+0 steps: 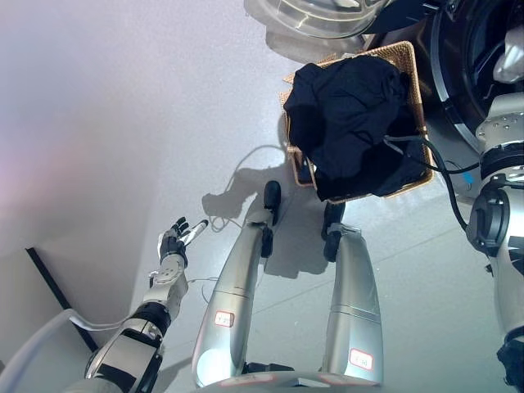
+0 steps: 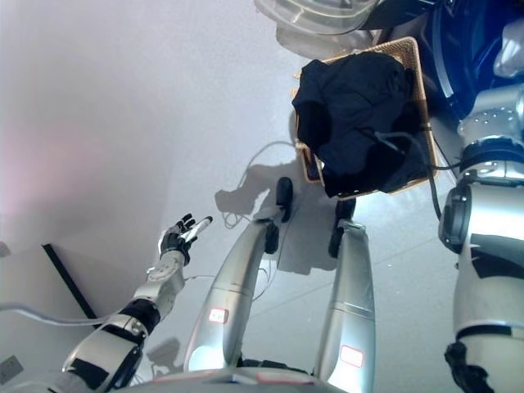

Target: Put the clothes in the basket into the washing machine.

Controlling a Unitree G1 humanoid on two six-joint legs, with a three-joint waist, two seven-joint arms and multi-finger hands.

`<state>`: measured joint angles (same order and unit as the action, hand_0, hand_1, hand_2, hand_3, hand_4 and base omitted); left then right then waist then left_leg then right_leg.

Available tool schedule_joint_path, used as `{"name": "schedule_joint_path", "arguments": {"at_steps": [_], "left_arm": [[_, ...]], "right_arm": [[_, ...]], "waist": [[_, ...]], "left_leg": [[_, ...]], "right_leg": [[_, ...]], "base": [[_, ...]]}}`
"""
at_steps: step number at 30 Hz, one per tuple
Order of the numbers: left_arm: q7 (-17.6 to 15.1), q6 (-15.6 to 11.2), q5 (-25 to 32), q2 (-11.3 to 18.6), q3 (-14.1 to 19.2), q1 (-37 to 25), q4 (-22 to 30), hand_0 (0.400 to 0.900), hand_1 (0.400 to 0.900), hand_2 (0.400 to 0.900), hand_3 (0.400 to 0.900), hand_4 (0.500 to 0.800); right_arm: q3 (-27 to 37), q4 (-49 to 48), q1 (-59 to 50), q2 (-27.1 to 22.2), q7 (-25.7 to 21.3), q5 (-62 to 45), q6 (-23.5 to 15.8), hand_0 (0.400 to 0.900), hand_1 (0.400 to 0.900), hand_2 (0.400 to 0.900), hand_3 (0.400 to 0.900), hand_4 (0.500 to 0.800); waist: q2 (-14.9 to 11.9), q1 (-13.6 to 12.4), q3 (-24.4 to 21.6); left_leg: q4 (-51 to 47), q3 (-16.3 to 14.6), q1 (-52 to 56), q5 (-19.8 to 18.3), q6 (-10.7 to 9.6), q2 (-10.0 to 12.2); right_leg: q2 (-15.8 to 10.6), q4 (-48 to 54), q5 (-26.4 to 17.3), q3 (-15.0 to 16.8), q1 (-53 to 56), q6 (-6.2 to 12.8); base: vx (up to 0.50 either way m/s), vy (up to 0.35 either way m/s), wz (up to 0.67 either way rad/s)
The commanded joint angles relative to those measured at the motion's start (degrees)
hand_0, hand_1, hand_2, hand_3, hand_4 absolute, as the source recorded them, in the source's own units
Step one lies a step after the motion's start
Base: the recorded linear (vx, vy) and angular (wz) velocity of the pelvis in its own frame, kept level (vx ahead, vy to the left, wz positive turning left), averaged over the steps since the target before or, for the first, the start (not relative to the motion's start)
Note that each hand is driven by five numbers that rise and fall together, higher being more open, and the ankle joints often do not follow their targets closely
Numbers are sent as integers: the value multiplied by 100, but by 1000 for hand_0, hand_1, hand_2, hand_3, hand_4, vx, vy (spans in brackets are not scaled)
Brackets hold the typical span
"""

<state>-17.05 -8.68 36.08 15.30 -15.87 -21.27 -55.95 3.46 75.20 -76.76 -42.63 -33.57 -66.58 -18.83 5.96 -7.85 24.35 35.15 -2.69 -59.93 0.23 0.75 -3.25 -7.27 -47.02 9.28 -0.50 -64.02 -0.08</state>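
A wicker basket stands on the floor ahead of me, heaped with dark clothes that spill over its near rim. Just right of it is the washing machine's dark round opening, with its clear door swung open at the top. My right arm rises along the right edge, and my right hand sits in that opening; its fingers are not readable. My left hand hangs low at the left, far from the basket, fingers straight and holding nothing.
A thin pale cord loops on the grey floor left of the basket. A dark strip and a white hose lie at the lower left by a lighter floor panel.
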Motion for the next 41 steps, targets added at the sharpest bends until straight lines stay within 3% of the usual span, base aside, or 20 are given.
{"name": "schedule_joint_path", "arguments": {"at_steps": [1,6,9,13,17,21,23,27,28,34,38,41], "left_arm": [[-246,-86,69,-16,-124,539,-229,900,900,900,900,800],[-288,-96,72,-45,-122,487,-258,900,900,900,900,800],[-299,-102,96,-107,-18,487,-264,900,900,900,900,800],[-246,-30,95,-215,304,599,-417,900,900,900,900,800],[-71,106,-212,-346,502,708,-813,900,900,900,900,800],[79,202,-418,-382,604,768,-1102,900,900,900,900,800],[134,189,-660,-326,774,908,-1258,900,900,900,900,800],[183,179,-715,-253,914,975,-1385,900,900,900,900,800],[256,239,-852,-181,1027,1051,-1501,900,900,900,900,800],[579,508,-1586,-209,1237,1379,-2052,900,900,900,900,800],[709,631,-1639,-250,1498,1580,-2278,900,900,900,900,800],[834,689,-1852,-209,1511,1754,-2342,900,900,900,900,800]], "right_arm": [[-459,-729,331,-617,47,366,-570,900,900,900,900,800],[-489,-868,444,-417,74,425,-690,900,900,900,900,800],[-605,-1436,873,-72,163,720,-767,900,900,900,900,800],[-787,-3033,2474,646,112,2223,-553,900,900,900,900,800],[-798,-3667,4013,1291,18,3835,-157,900,900,900,900,800],[-1077,-3230,4691,1682,270,4358,210,900,900,900,900,800],[-1576,-2572,5263,1598,240,5719,715,900,900,900,900,800],[-1765,-1570,5690,1991,472,5995,1098,900,900,900,900,800],[-1654,-1102,6033,2260,832,5865,1215,900,900,900,900,800],[-1109,143,6843,2710,1711,5474,1633,900,900,900,900,800],[-543,663,7219,2752,1817,5190,1790,900,900,900,900,800],[-494,767,7404,2775,1961,5209,1851,900,900,900,900,800]], "waist": [[216,180,-503],[177,245,-516],[136,329,-485],[-29,567,-380],[-160,713,-391],[-250,744,-425],[-341,744,-506],[-393,711,-708],[-448,715,-958],[-537,746,-1636],[-572,744,-1972],[-584,748,-2093]], "left_leg": [[-158,54,50,-474,-196,-56],[-179,51,49,-457,-196,-64],[-238,37,91,-434,-194,-39],[-570,45,534,-394,-185,17],[-896,105,1287,-394,-158,-10],[-1160,132,2065,-417,-132,-28],[-1565,179,2995,-419,-143,-56],[-2138,252,3864,-317,-166,-52],[-2558,284,4369,-234,-171,-32],[-3800,212,5630,59,-224,71],[-4015,99,6129,-3,-215,105],[-4015,52,6292,-59,-199,111]], "right_leg": [[185,232,144,-16,33,203],[196,243,114,-33,27,212],[209,303,67,-40,59,209],[300,688,-34,-95,527,221],[346,1120,-92,-141,1345,247],[366,1545,-175,-158,2211,287],[393,2142,-276,-221,3221,358],[446,2800,-458,-314,4146,435],[461,3248,-557,-361,4650,484],[507,4671,-1007,-387,5898,590],[513,5112,-1085,-393,6447,630],[520,5077,-1063,-386,6612,633]], "base": [[0,0,0],[0,0,0],[-6,24,-6],[10,17,-14],[51,42,-12],[60,63,-12],[66,75,-4],[44,43,3],[57,36,4],[11,63,-4],[20,55,-6],[-1,32,-7]]}}
